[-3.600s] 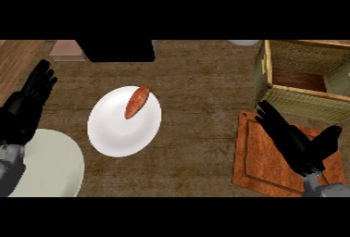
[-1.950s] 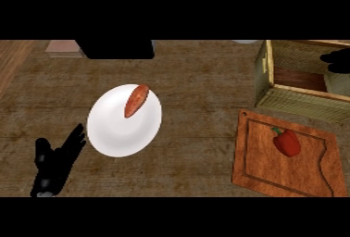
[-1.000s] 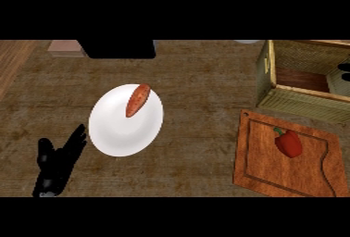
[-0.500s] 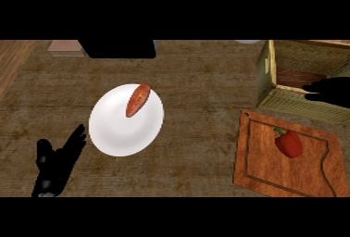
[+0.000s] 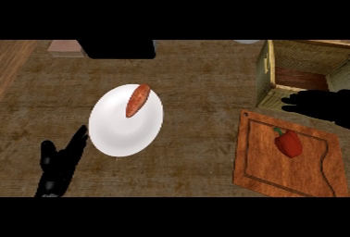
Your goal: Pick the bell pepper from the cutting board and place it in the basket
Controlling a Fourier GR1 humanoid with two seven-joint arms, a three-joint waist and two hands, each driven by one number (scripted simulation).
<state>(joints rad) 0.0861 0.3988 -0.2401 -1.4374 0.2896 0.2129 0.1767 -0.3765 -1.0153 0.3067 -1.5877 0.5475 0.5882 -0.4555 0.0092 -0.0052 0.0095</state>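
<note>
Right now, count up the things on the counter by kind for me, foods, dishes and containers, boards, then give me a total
Foods: 2, the bell pepper and the orange-red piece of food on the plate
Dishes and containers: 2, the white plate and the basket
Boards: 1, the cutting board
Total: 5

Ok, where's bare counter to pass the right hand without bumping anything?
Bare counter runs between the white plate and the cutting board, and above the plate. It is crowded at right: basket, right hand and bell pepper.
</note>
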